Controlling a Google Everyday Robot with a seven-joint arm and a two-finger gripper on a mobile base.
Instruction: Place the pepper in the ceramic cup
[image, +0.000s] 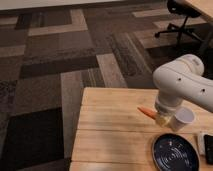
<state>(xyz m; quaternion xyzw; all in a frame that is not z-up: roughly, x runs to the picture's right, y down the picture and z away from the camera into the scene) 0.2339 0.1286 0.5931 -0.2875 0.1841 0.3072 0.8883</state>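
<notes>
Pepper (146, 112), orange-red and slender, sticks out sideways from the gripper (161, 118), whose fingers are closed on it well above the wooden table (110, 135). Right beside the fingers stands the white ceramic cup (183, 119), upright. Below them, toward the table's near edge, lies a dark blue plate (175, 152). An office chair (182, 17) stands on the carpet far behind.

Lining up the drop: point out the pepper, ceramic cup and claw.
pepper (145, 111): camera view, orange tip showing.
ceramic cup (183, 119): camera view, white side wall.
claw (161, 119): camera view, yellowish end beside the cup.
</notes>
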